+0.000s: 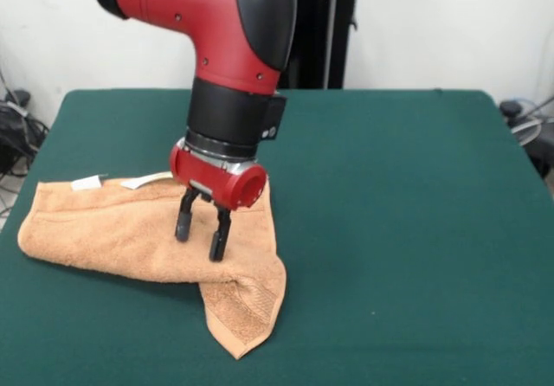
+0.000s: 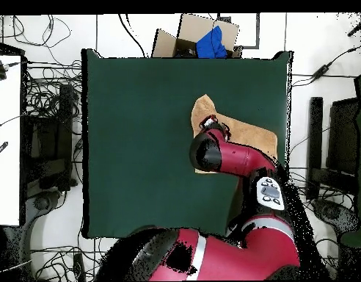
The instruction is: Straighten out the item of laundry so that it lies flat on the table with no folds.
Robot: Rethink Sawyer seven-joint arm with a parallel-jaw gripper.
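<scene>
A red and black robot arm reaches down over a dark green table (image 1: 407,196). Its end effector (image 1: 201,234) hangs with two black fingers (image 1: 220,234) spread apart, holding nothing, their tips just above or barely touching an orange-tan towel (image 1: 104,230).

The towel lies directly under the end effector and spreads away to one side of it, close to the table edge. It is not flat. One corner is folded over and points toward the camera in the front view, just below and beside the fingers, forming a doubled triangular flap (image 1: 247,312). Two small white tags (image 1: 86,183) sit at the towel's far edge, behind and to the side of the end effector.

Likely risks: if the fingers close where they hang, they may pinch both layers near the fold and drag the whole towel instead of opening the flap. Pulling toward the near table edge could slide cloth off the table. A shallow pinch on the thick terry could slip free.

No writing is readable on the tags, and no brand marks are legible on the arm.
</scene>
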